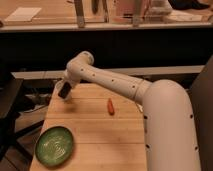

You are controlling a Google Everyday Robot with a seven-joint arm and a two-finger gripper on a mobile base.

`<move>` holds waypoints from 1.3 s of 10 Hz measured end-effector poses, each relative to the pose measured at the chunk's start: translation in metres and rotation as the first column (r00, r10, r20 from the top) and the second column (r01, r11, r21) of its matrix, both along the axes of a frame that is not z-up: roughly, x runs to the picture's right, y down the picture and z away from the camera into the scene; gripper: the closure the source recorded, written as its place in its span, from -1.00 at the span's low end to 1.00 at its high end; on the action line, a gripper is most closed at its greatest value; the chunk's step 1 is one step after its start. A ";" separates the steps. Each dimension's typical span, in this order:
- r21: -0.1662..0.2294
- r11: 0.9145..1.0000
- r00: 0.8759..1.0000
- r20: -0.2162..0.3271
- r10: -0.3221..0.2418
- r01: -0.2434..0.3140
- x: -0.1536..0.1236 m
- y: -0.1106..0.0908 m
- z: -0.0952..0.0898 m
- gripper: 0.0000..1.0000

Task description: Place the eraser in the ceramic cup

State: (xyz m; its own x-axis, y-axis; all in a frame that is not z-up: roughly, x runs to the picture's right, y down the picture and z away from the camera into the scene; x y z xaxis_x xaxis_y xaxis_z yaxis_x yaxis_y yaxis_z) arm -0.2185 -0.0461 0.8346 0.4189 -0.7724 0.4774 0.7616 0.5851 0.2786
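My gripper (pixel 64 91) is the dark end of the white arm (pixel 115 82). It hangs over the far left part of the wooden table (pixel 95 135), well above the tabletop. I cannot make out the black eraser as a separate thing; it is hidden or lost against the dark gripper. The ceramic cup shows only in part; the gripper and wrist cover the rest of it.
A small orange carrot-shaped thing (pixel 110 106) lies mid-table, right of the gripper. A round green plate (pixel 54 145) sits at the near left corner. My white base (pixel 172 130) fills the right side. A dark shelf and counter (pixel 105 25) run behind the table.
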 end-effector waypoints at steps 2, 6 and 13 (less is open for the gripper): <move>0.019 1.000 1.000 0.020 0.006 -0.007 -0.002 -0.017 0.006 1.00; 0.040 0.999 0.999 0.040 -0.025 0.023 -0.021 -0.039 0.017 1.00; 0.044 0.999 0.997 0.068 -0.022 0.019 -0.025 -0.042 0.029 0.52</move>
